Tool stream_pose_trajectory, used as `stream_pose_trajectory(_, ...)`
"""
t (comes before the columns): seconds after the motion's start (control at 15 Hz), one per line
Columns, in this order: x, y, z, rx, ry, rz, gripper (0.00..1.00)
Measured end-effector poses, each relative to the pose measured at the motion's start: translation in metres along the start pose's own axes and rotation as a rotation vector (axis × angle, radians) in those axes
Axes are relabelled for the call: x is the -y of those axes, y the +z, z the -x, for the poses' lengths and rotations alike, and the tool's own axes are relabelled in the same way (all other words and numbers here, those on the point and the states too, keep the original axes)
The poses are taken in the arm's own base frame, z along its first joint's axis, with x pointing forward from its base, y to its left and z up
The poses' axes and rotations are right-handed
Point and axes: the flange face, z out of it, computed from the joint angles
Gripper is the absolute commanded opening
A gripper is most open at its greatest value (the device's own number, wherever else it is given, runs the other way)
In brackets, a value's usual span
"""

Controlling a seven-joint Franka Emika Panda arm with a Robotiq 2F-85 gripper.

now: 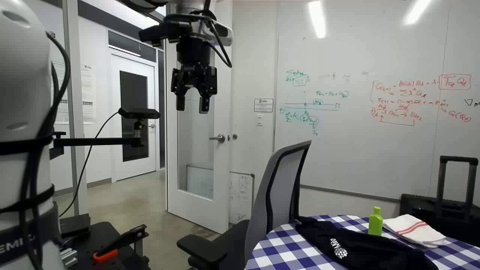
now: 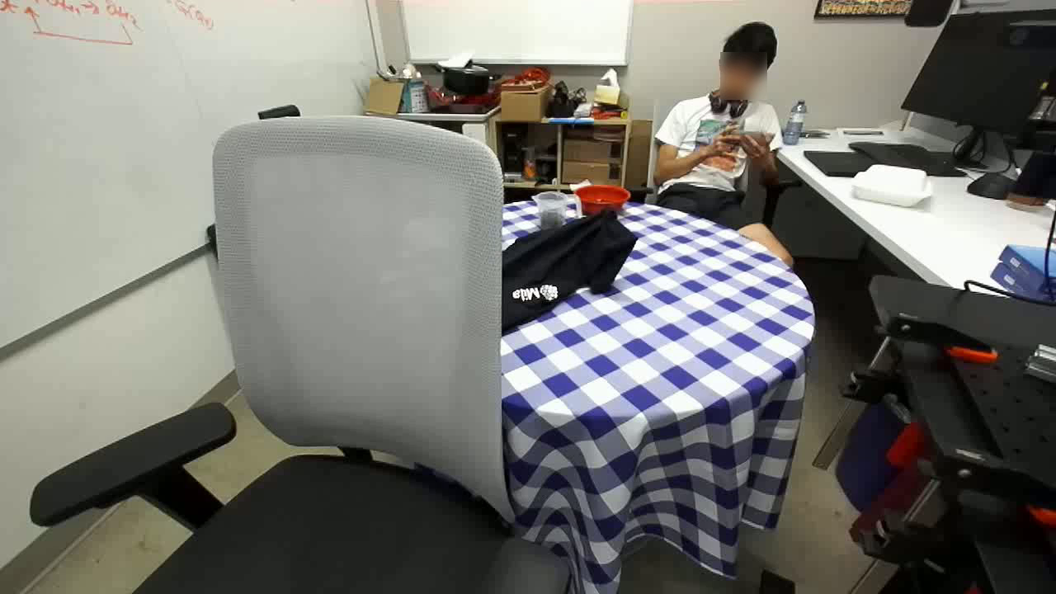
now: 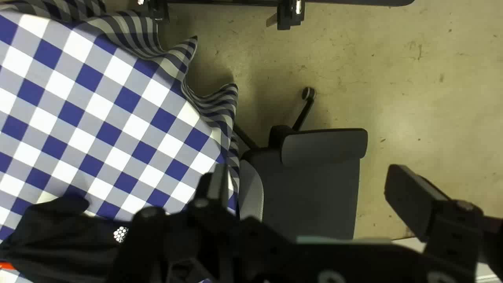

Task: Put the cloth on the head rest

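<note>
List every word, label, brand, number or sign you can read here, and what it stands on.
"Mila": limp black fabric cloth.
"EMI", incomplete: thick white robot arm.
"Q", repeated in red formulas: large white wall-mounted whiteboard.
Too small or blurred: that board's other handwriting, the small rectangular wall sign, the white paper posters, the smaller grey-framed whiteboard, the blue boxes' labels.

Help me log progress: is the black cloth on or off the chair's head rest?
Off: the black cloth lies on the checkered tablecloth, and the head rest shows uncovered in both exterior views.
</note>
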Motion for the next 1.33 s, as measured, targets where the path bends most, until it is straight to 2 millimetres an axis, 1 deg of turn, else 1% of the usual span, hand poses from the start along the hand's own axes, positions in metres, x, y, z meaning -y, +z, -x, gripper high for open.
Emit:
stream_pose_trajectory(0.33,-0.001,-0.001,-0.002,-0.017,0.003,0.002,1.00)
stream_pose_trajectory(0.53,-0.007,-0.003,-0.013,-0.088,0.017,0.008,1.00)
stream_pose_trajectory(0.67,-0.012,0.001,-0.024,-0.137,0.029,0.013,1.00)
stream_pose_trajectory(0.87,-0.021,0.020,-0.044,-0.180,0.046,0.025,1.00)
stream_pose_trajectory(1.13,-0.040,0.060,-0.073,-0.190,0.027,0.096,1.00)
stream_pose_trajectory(1.33,-0.056,0.084,-0.098,-0.190,-0.034,0.185,1.00)
